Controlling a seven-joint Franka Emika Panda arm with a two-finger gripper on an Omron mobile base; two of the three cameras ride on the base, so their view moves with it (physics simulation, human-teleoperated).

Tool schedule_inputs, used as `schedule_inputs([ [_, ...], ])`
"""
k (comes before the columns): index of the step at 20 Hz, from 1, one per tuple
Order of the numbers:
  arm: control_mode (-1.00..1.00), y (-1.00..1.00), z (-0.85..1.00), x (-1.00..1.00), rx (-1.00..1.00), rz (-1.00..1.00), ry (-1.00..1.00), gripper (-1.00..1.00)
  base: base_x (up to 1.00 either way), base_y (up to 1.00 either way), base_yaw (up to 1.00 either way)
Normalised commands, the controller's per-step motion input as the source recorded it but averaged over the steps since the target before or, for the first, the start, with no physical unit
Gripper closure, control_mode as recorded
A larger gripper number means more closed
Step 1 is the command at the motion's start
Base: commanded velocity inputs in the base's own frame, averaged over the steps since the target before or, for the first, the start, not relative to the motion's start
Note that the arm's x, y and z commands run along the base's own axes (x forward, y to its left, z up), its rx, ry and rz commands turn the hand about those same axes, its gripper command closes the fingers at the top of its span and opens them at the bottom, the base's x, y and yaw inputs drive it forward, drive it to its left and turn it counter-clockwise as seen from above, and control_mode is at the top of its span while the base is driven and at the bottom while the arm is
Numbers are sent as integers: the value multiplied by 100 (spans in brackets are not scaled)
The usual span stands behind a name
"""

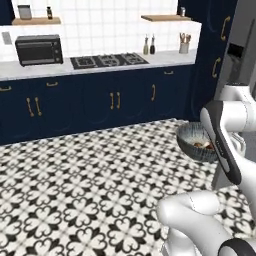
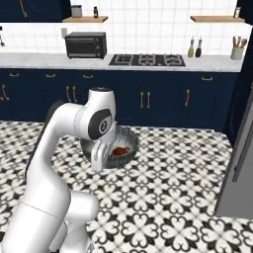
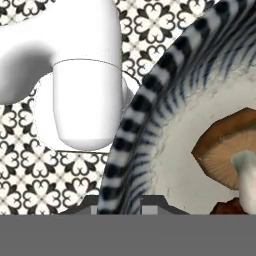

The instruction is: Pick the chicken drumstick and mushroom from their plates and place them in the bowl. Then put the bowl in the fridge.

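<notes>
**Loaded bowl carried toward the fridge**

In the hand view the rim of the bowl (image 3: 135,125) is seen running down between the two finger tips of the gripper (image 3: 125,202), one tip on each side of the striped wall, so the jaws are judged to be clamped on that rim. The mushroom (image 3: 227,150) is seen just inside, lying on its side on the pale inner surface, with a reddish-brown scrap at the lower edge that is probably the chicken drumstick (image 3: 232,207).

In the right base view the bowl (image 2: 121,148) is held above the patterned floor (image 2: 173,197), close under the wrist, with brown food inside it. In the left base view the bowl (image 1: 195,142) is partly hidden by the forearm, and the grey fridge (image 1: 240,55) stands just beyond it at the right edge.

The filling of the bowl is judged complete, and the carrying step is in hand. Next, the bowl must be kept level and brought to a fridge shelf. Whether the door is open cannot be told.

Farther off, the navy cabinets (image 2: 148,99) and the counter (image 2: 49,60) are seen.
</notes>
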Motion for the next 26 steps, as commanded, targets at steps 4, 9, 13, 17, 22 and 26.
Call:
schedule_inputs([
  [4,100,0,0,0,0,0,0,100,100,18,-11],
  [9,100,0,0,0,0,0,0,100,100,26,-24],
  [13,100,0,0,0,0,0,0,100,100,22,-42],
  [17,100,0,0,0,0,0,0,100,100,47,-59],
  [22,100,0,0,0,0,0,0,100,100,65,-65],
  [26,100,0,0,0,0,0,0,100,100,76,-67],
])
